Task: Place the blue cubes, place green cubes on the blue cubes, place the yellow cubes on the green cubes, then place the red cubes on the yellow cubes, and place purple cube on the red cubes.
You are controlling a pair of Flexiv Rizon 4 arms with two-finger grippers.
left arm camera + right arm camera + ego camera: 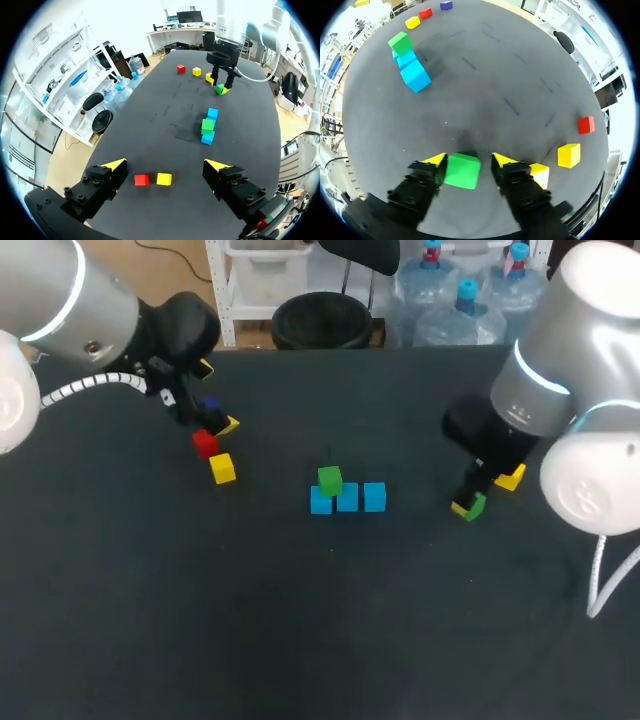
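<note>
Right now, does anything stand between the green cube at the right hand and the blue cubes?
Nothing visible: only bare table lies between the green cube at the right hand and the blue cubes.

Three blue cubes lie in a row, one green cube atop the left-end and middle ones.

A robotics lab: my left arm and right arm flank a black table (small coloured cubes scattered on it).

The left hand gapes wide, red cube and yellow cube side by side between its fingers.
</note>
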